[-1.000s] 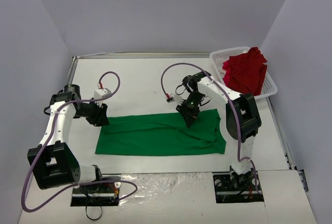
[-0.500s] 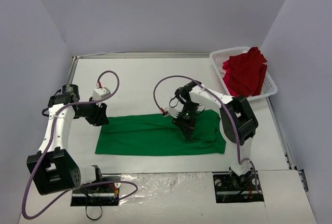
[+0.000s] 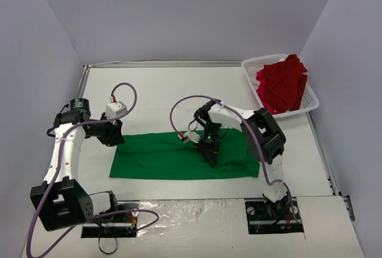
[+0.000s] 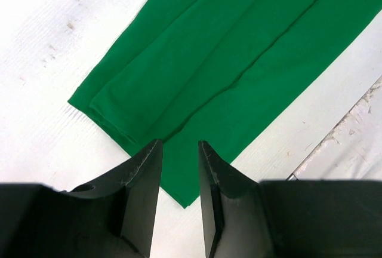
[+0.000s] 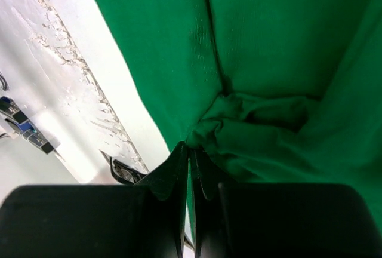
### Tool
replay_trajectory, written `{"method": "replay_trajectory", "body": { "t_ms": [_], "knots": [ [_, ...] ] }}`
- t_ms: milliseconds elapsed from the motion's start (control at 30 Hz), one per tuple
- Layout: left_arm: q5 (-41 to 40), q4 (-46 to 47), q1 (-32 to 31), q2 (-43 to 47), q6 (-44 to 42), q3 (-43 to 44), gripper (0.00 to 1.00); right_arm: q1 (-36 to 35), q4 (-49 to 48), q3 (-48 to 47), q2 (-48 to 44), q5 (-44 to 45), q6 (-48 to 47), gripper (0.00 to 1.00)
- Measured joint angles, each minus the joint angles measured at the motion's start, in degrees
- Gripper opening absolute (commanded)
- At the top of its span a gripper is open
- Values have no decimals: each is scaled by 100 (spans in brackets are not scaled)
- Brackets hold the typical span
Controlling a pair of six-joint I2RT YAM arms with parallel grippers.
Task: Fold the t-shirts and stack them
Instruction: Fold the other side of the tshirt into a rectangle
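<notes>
Top external: the green t-shirt (image 3: 155, 156) is seen spread flat beneath the right gripper (image 3: 210, 150), and the red t-shirt (image 3: 282, 85) is heaped in the white basket (image 3: 252, 67) well beyond it. Left wrist: the left gripper (image 4: 179, 144) is held narrowly parted well above the green t-shirt's corner. Right wrist: a bunched fold of that shirt is pinched between closed fingers (image 5: 170, 179).

Bare white table (image 3: 161, 88) spans the far half, open from the left wall (image 3: 42, 61) across to the basket (image 3: 253, 63) in the far right corner, which is heaped with a red shirt (image 3: 282, 85). A green shirt (image 3: 161, 156) lies flat across the near middle. The right arm (image 3: 236, 113) and its looping cable (image 3: 178, 107) arch over the shirt's right part. The left gripper (image 3: 115, 134) stands at the shirt's far left corner. A narrow bare strip runs along the shirt's near edge.
</notes>
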State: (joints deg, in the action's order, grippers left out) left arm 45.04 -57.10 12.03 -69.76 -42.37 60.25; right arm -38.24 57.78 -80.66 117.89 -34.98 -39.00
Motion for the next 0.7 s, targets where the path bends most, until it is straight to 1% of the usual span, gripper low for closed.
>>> {"method": "replay_trajectory", "body": {
  "t_ms": [167,200,233,300,400,500,700],
  "knots": [
    [-42,37,0,7,46,-11,29,-177,-26,-61,138,-7,0,0],
    [-50,48,0,9,59,-11,29,-229,-22,-109,144,-7,0,5],
    [-55,61,0,9,66,-15,29,-275,-26,-168,155,-13,7,6],
    [-55,72,0,9,81,-15,29,-317,-28,-258,170,-31,17,16],
    [-57,90,0,11,96,-15,29,-363,-35,-345,203,-46,26,21],
    [-57,103,0,11,103,-15,29,-367,-33,-348,225,-44,26,26],
    [-57,173,0,11,105,-33,30,-361,-33,-334,236,-37,33,29]
  ]
}}
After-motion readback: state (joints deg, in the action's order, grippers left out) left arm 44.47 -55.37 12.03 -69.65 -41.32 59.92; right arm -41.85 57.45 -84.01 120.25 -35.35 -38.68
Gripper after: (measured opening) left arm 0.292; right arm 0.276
